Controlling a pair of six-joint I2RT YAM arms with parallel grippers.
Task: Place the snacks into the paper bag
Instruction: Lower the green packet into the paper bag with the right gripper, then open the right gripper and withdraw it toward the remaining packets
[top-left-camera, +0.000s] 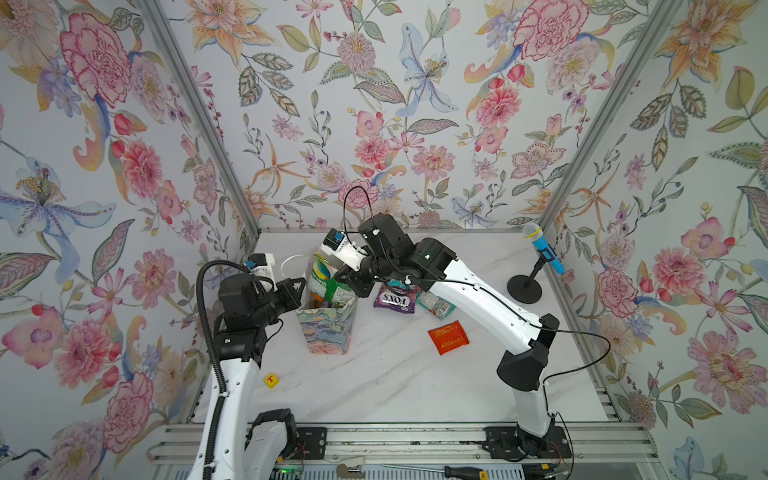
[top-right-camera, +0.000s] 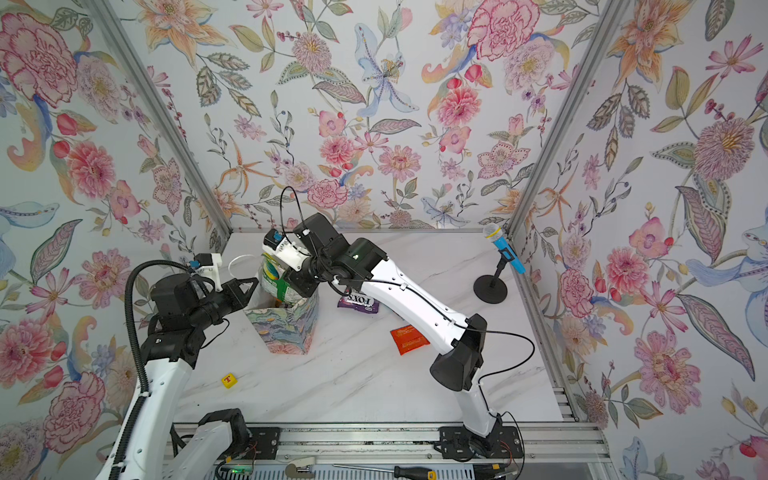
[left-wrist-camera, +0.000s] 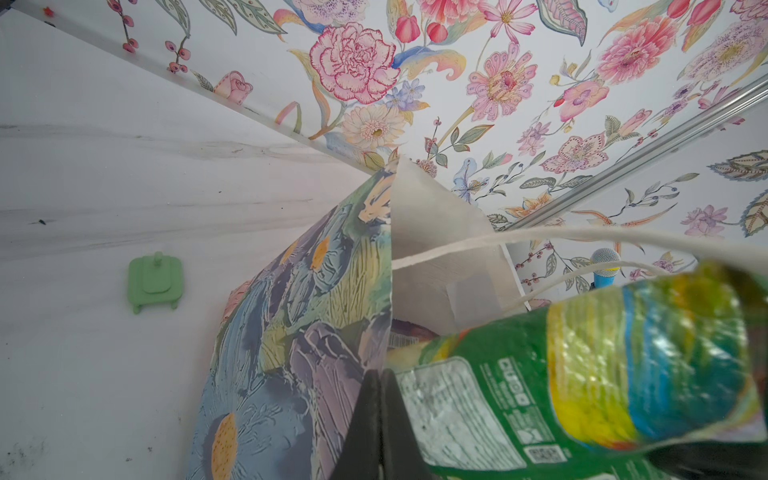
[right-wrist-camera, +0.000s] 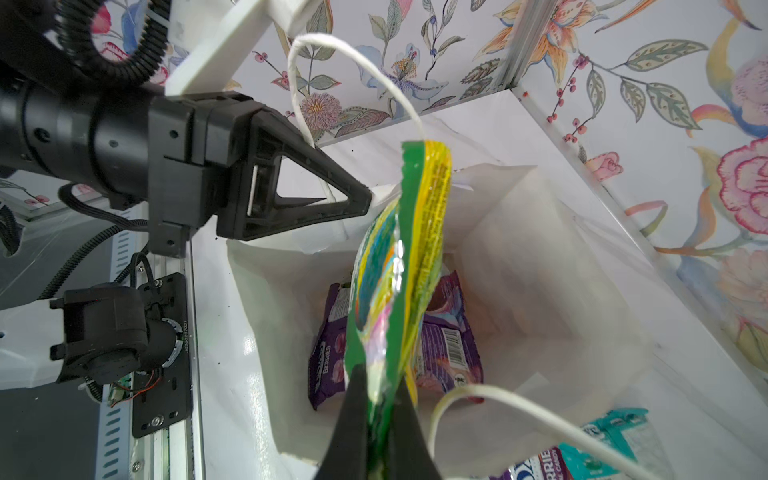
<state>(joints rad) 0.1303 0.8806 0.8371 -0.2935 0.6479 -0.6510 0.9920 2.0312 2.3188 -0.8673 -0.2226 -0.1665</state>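
Left claw (top-left-camera: 302, 286) pinches the bag (top-left-camera: 328, 328) rim; right claw (right-wrist-camera: 380, 374) grips a green packet (top-left-camera: 328, 286) over its mouth, handle (right-wrist-camera: 498, 405) looping alongside, FOX'S packet (top-left-camera: 394, 300) and sachet (top-left-camera: 449, 337) at right.

Both top views: high up, far off, facing steeply down over the white marble-look tabletop (top-left-camera: 395, 386) toward the back wall, with near-identical framing. Left wrist view: very close, along the outside of the flower-printed paper bag (left-wrist-camera: 291, 353). Right wrist view: close, down into its white-lined mouth. Both wrist views share the bag's rim and the glossy green-and-yellow snack packet (right-wrist-camera: 399, 270).
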